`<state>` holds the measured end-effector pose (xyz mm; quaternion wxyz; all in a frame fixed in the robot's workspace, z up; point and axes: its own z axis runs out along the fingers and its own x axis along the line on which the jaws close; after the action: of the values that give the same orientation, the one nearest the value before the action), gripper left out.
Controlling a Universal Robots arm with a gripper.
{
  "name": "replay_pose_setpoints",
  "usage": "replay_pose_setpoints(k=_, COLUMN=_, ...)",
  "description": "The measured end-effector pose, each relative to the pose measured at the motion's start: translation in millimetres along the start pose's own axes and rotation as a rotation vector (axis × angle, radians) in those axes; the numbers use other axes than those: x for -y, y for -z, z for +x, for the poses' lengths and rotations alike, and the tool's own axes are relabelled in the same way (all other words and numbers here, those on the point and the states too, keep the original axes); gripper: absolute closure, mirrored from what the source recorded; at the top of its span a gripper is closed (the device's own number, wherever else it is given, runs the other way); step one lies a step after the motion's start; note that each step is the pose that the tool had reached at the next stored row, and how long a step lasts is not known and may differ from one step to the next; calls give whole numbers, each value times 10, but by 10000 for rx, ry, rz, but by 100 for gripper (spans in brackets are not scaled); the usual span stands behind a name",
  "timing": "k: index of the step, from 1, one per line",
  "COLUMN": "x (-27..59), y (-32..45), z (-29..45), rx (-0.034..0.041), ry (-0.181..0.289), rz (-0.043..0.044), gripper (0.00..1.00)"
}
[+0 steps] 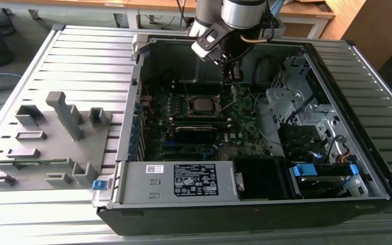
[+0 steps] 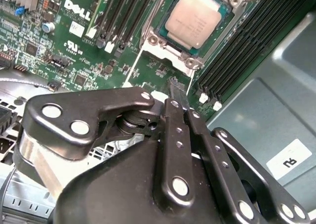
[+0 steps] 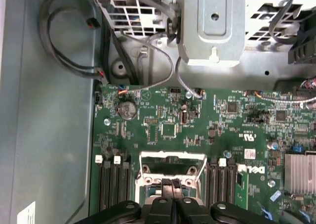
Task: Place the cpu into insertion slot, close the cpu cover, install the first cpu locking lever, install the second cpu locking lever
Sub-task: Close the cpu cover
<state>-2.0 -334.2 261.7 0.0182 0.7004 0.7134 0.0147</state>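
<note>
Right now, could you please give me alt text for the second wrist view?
A silver-topped cpu lies in the insertion slot of a green motherboard, between rows of black memory slots. The black gripper, closed, hangs in the foreground close to it.

The cpu (image 2: 197, 19) has a dull, brushed silver metal top. The insertion slot (image 2: 157, 38) has a brighter bare-metal rim. The motherboard (image 3: 163, 110) is glossy green laminate. The gripper (image 2: 177, 88) has smooth, semi-gloss black metal links. The table (image 1: 80, 51) is ribbed matt grey metal.

In the exterior view, room is left open above the cpu (image 1: 200, 104); passage at its three o'clock is blocked by the drive cage (image 1: 288, 97).
</note>
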Motion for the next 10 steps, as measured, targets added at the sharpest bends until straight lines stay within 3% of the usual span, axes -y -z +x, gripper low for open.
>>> replay_pose_setpoints(k=10, x=-167, y=-10, z=-2, rx=1, ry=-1, rz=0, gripper=89)
